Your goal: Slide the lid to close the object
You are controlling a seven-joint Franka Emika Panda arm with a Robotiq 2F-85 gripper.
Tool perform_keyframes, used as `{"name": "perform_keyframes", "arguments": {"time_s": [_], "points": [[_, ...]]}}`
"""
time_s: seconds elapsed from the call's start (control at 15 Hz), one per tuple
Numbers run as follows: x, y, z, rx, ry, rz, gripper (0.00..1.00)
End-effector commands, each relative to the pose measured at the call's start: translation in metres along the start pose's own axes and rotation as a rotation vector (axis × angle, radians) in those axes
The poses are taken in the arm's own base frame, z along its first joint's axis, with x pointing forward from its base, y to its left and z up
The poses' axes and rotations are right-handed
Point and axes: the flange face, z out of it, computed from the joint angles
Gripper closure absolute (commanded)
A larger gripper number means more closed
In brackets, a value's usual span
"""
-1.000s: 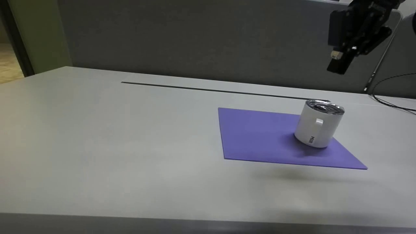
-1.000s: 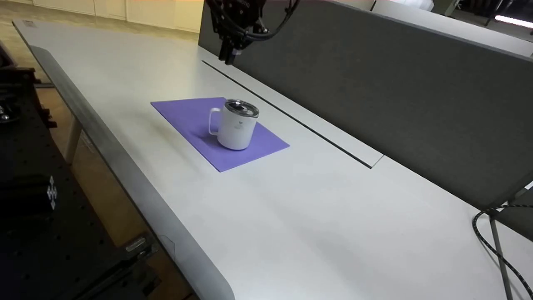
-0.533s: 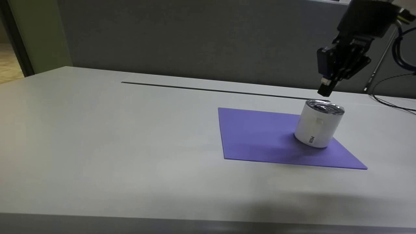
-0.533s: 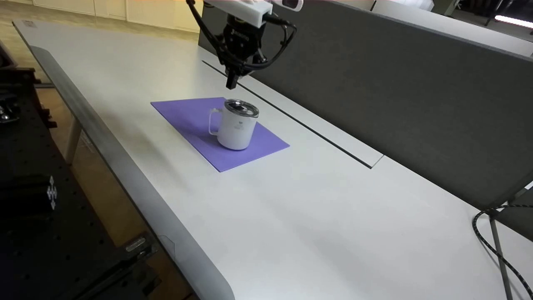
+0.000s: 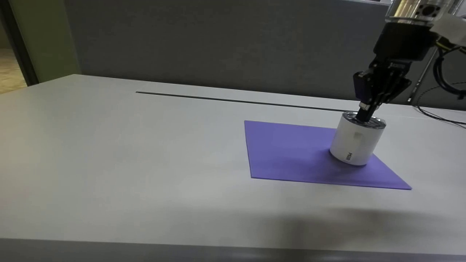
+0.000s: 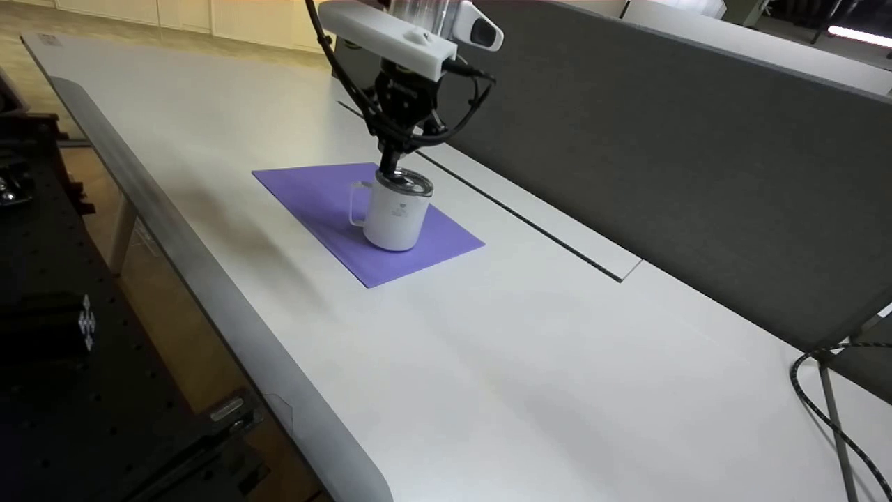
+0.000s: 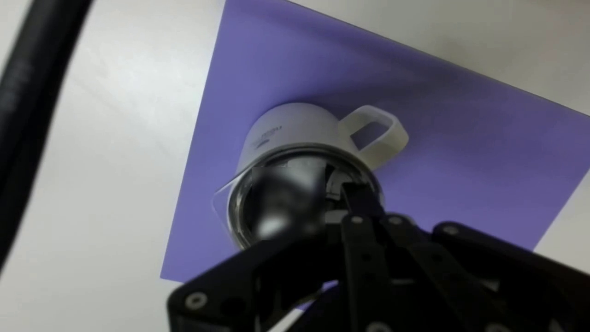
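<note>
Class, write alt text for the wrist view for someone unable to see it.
The robot's closed fingers reach over the glossy lid of a white mug, seen from above. The mug stands on a purple mat, its handle to the right.

In an exterior view, the arm [image 6: 421, 32] extends down from the top edge, left of centre. In an exterior view, the black wrist [image 5: 403, 42] stands at the upper right, its lower end inclined toward frame left. The pincer [image 5: 363, 117] points downward in both exterior views. In the wrist view, its fingers [image 7: 362, 201] lie side by side, tips together, right of centre.
</note>
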Motion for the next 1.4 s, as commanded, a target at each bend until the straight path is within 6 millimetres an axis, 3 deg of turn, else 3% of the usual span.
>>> {"name": "perform_keyframes", "arguments": {"time_s": [0.0, 0.93, 1.33], "points": [[0.002, 0.002, -0.005, 0.007, 0.003, -0.001, 1.0], [0.006, 0.008, -0.006, -0.008, 0.084, 0.036, 1.0], [0.002, 0.012, 0.003, 0.013, 0.086, 0.102, 1.0]]}}
